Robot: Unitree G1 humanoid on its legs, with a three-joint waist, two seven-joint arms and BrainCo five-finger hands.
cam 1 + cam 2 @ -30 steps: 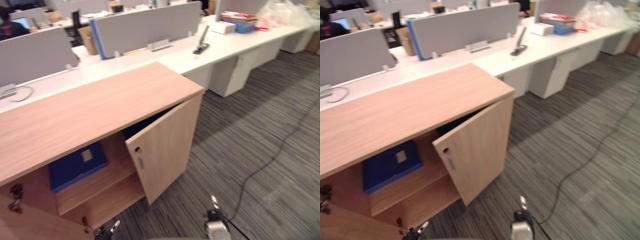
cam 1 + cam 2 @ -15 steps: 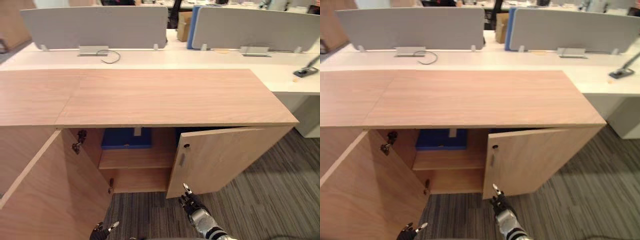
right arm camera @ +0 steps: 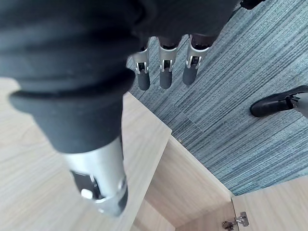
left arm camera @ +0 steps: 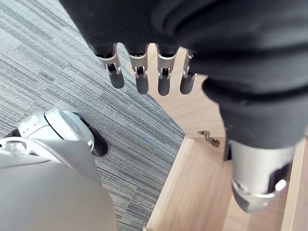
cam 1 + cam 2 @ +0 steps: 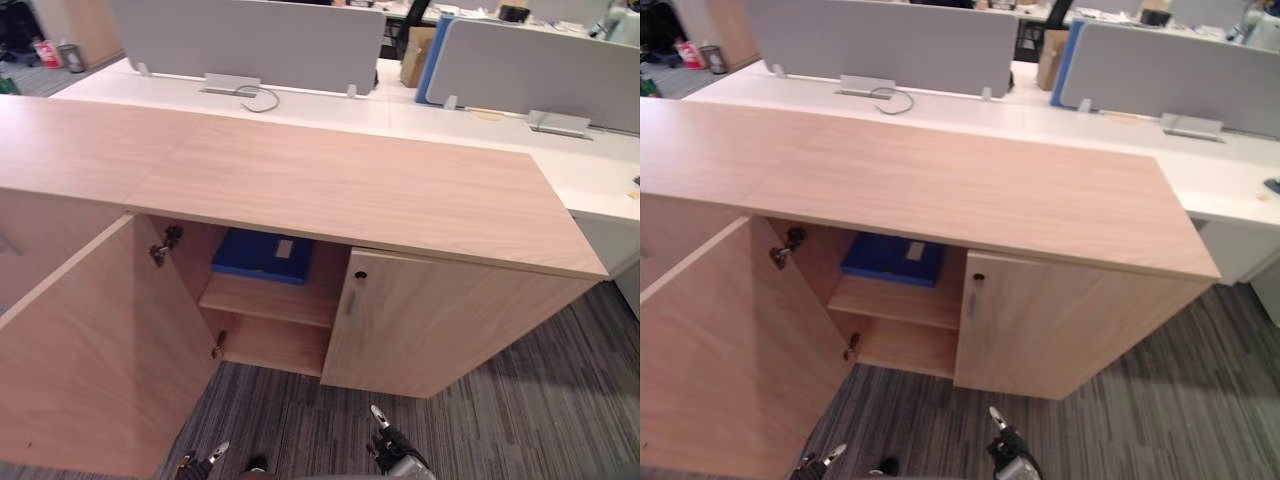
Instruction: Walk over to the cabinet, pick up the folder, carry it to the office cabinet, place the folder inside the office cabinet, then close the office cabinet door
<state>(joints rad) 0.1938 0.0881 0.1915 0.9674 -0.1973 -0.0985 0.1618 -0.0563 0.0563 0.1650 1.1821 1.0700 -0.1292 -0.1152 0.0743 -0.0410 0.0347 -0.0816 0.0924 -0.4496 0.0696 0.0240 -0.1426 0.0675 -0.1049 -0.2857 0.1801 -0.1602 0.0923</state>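
Observation:
The blue folder [image 5: 262, 256] lies flat on the upper shelf inside the wooden office cabinet [image 5: 330, 185], behind the open left half. The left door [image 5: 90, 350] swings wide out toward me. The right door [image 5: 450, 330] stands flush or nearly flush with the front. My left hand [image 5: 200, 464] hangs low in front of the open door, fingers [image 4: 139, 72] straight and holding nothing. My right hand [image 5: 392, 452] hangs low before the right door, its fingers [image 3: 166, 67] also straight and empty. Both hands are well below and short of the folder.
White desks [image 5: 400, 115] with grey dividers [image 5: 250, 40] run behind the cabinet, and a cable loop [image 5: 262, 98] lies on the desk. A lower shelf [image 5: 275, 345] sits under the folder. Striped grey carpet [image 5: 520, 430] covers the floor in front and to the right.
The camera has swung from the cabinet's right corner to face its front. The right door, ajar before, now sits almost flush. The folder has stayed on its shelf.

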